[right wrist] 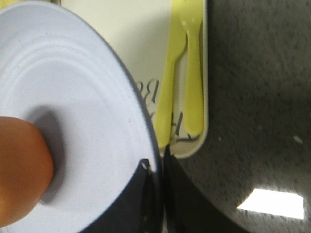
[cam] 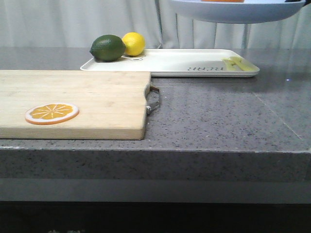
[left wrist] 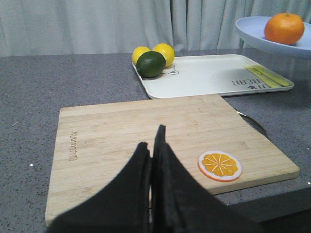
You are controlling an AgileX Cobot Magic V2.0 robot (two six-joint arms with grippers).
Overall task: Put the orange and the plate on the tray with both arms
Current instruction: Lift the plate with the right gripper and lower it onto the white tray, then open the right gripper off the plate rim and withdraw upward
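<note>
The right gripper (right wrist: 158, 167) has its fingers clamped on the rim of the plate (right wrist: 87, 111), held in the air above the tray (cam: 184, 63). The orange (left wrist: 285, 28) sits on the plate. The left gripper (left wrist: 151, 145) hovers over the cutting board (left wrist: 146, 141), fingers pressed together, holding nothing.

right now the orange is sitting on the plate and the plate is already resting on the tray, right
Not quite. The orange does sit on the plate, but the plate is not resting on the tray: the right gripper holds it by the rim, in the air above the tray. The left wrist view shows this.
</note>
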